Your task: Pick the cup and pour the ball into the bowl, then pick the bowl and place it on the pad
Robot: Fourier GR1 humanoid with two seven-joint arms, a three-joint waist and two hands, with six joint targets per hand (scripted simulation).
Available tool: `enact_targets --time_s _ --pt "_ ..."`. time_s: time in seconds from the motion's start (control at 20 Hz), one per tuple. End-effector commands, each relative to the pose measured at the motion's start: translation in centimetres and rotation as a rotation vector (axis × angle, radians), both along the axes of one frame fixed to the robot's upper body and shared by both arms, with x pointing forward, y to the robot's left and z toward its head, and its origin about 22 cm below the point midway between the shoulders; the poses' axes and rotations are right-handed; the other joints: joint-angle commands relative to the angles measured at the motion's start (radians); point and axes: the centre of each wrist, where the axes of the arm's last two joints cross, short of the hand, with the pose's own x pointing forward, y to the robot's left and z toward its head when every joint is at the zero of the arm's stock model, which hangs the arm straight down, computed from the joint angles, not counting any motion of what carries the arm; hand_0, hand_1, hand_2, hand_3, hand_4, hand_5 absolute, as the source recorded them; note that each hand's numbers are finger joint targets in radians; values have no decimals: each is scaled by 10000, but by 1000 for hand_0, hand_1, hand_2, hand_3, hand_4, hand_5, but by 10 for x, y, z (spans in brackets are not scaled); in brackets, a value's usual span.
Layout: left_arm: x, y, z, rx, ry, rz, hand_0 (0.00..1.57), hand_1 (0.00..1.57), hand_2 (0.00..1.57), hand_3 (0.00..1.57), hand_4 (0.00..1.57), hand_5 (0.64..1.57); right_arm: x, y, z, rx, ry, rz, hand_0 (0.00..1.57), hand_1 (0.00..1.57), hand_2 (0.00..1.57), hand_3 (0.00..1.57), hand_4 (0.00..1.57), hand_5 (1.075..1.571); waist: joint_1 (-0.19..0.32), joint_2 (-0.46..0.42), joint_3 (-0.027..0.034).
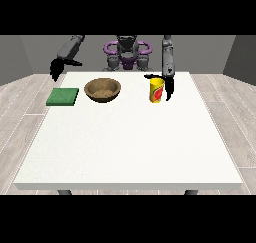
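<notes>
Hand at view's right (pixel 169 87) just beside cup (pixel 157 90) near table's (pixel 125 147) far edge; finger closure unclear. It should close squarely mid-cup before lifting.

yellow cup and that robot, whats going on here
The hand at the view's right hangs right beside the yellow cup, which stands upright on the table. The other hand hangs past the table's far left corner. The bowl sits between the cup and the green pad.

White table (pixel 125 147), wood floor (pixel 20 107), grey walls (pixel 20 52)
</notes>
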Motion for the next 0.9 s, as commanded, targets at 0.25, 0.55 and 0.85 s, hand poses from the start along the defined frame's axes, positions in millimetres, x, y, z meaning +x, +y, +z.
enact_targets --time_s 0.25,0.55,0.85 --pt "6 13 -5 3431 -361 3060 1312 1312 1571 1571 833 1511 6 -12 28 -342 -493 811 0 0 0 0 0 1556 -1310 708 -3" --pt "14 -16 -4 3917 -180 3126 1354 1354 1571 1571 901 1507 4 -57 37 -220 -226 296 0 0 0 0 0 1555 -984 202 7" --pt "14 -38 5 6221 494 2251 1374 1374 1571 1571 1015 1531 -15 -74 -15 43 1675 -1059 0 0 0 0 0 1558 376 -1988 31"
